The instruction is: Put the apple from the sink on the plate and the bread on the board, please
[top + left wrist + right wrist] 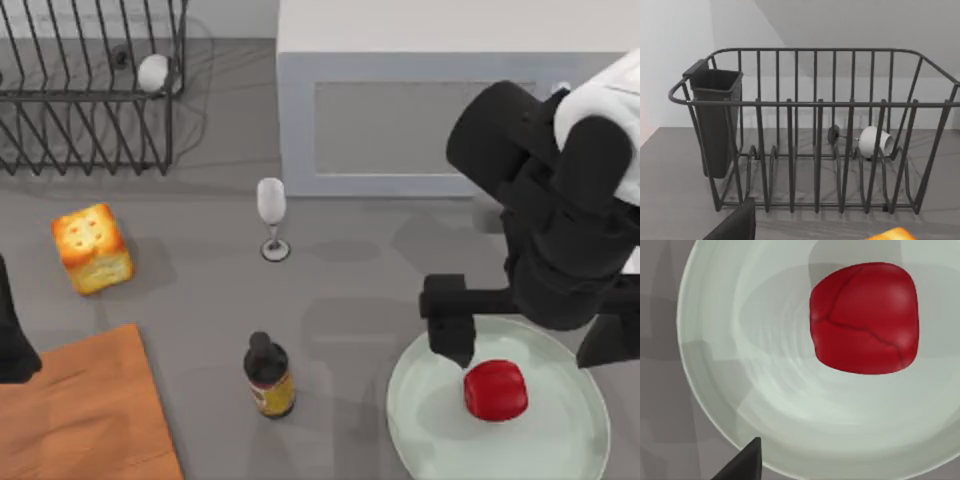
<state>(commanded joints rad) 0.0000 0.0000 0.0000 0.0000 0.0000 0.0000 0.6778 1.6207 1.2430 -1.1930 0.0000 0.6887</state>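
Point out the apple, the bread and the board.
apple (495, 390), top view, middle of its red top.
bread (91, 248), top view, middle of its toasted top face.
board (85, 415), top view, bare wood near its middle.

A dark wire dish rack (90, 90) holding a white cup (153, 72) stands at the table's far left; a wine glass (271, 215) and brown bottle (269, 376) occupy the centre.
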